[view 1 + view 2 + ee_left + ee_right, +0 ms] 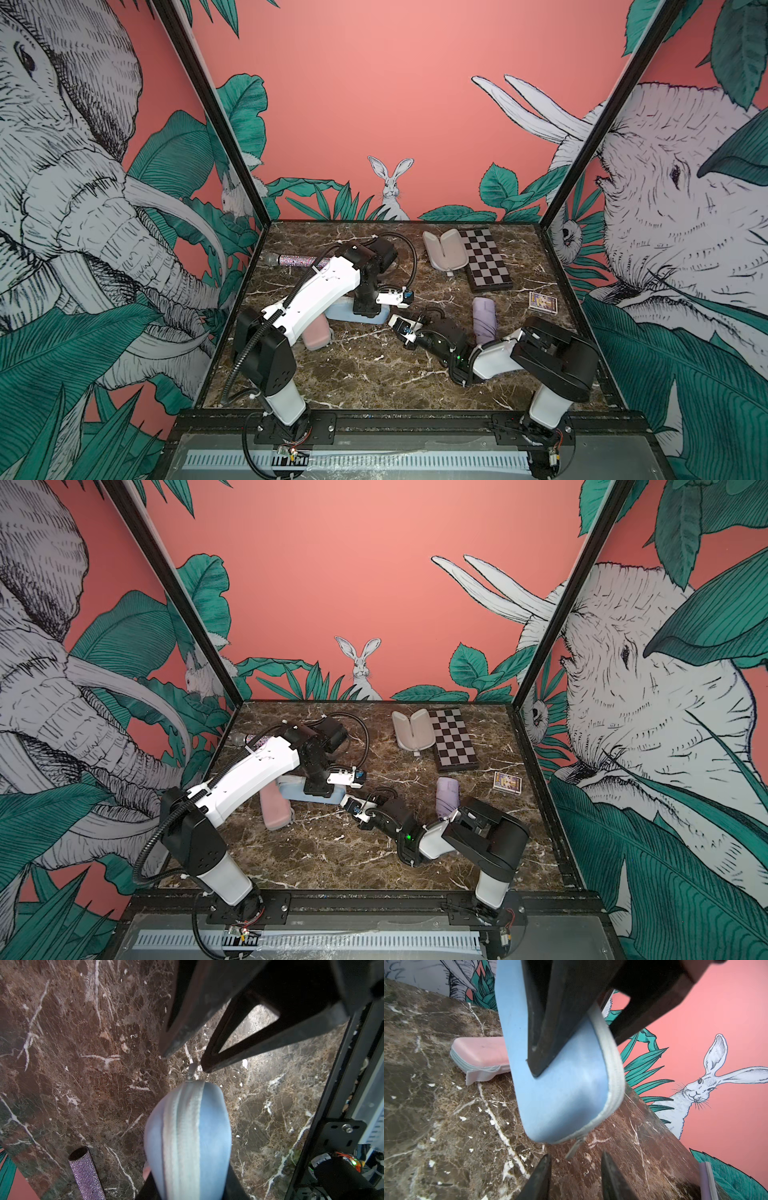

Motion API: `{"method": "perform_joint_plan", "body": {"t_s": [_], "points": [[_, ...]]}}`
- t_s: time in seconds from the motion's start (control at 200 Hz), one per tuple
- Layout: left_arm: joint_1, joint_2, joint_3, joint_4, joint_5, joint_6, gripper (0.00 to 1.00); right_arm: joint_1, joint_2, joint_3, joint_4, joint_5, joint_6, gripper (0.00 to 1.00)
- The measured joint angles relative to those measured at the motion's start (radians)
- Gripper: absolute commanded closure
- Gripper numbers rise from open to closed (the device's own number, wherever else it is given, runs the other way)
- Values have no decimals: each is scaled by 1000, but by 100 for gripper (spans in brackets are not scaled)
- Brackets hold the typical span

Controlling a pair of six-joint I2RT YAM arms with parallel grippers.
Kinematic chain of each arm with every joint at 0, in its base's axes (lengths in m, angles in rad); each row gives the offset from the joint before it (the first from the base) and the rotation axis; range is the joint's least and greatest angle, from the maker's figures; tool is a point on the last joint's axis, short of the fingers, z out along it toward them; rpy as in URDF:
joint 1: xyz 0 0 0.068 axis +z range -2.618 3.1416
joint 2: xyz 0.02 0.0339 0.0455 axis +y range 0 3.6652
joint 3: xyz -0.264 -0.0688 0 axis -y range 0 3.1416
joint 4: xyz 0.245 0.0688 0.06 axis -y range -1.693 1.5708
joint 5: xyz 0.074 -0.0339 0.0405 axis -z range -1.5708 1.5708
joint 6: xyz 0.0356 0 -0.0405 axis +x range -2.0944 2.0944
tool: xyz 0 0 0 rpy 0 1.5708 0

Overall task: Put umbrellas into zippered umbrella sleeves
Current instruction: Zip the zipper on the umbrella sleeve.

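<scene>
Dark marble counter (353,374): left gripper (365,311) is clamping light-blue oblong hard-shell zippered sleeve (566,1101) on edge, mid-counter. Right gripper (576,1155) is hovering, jaws spread around its grey zipper pull (191,1069).

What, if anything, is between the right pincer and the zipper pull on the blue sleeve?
Nothing visible. The zipper pull hangs free at the end of the blue sleeve, right at the open tips of the right pincer. The left pincer clamps the sleeve farther up, off that path.
</scene>
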Motion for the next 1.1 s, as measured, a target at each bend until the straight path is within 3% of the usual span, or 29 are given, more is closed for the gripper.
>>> {"method": "perform_joint_plan", "body": {"t_s": [0.445,0.885,1.1], "points": [[0,0,2,-23,25,-22,100,39,44,61,-3,123,-23,69],[0,0,3,-22,28,-26,100,55,51,74,-5,164,-38,85],[0,0,3,-21,27,-28,100,62,51,74,-6,168,-37,100]]}}
